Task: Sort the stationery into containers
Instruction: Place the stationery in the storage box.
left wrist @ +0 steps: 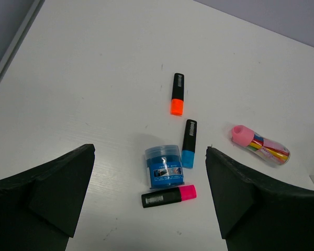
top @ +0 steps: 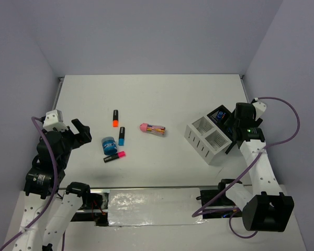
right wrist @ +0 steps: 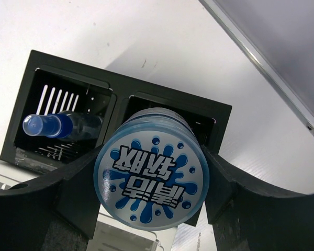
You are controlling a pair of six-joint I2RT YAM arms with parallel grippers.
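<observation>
My right gripper (right wrist: pixel 153 184) is shut on a blue round tub (right wrist: pixel 152 167) with a splash-print lid, holding it at the mouth of the right-hand compartment (right wrist: pixel 209 112) of the black organizer (top: pixel 208 142). The left-hand black compartment holds a small clear bottle (right wrist: pixel 60 125) with a blue cap. My left gripper (left wrist: pixel 149 154) hangs open above the table, nothing between its fingers. Below it lie a second blue tub (left wrist: pixel 164 166), a pink highlighter (left wrist: pixel 169 196), a blue highlighter (left wrist: pixel 189 143), an orange highlighter (left wrist: pixel 177 94) and a pink-capped tube (left wrist: pixel 260 145).
A white organizer sits angled at the table's right side, with two white compartments (top: pixel 215 139) open upward. Grey walls enclose the table on three sides. A reflective strip (top: pixel 154 201) runs along the near edge between the arm bases.
</observation>
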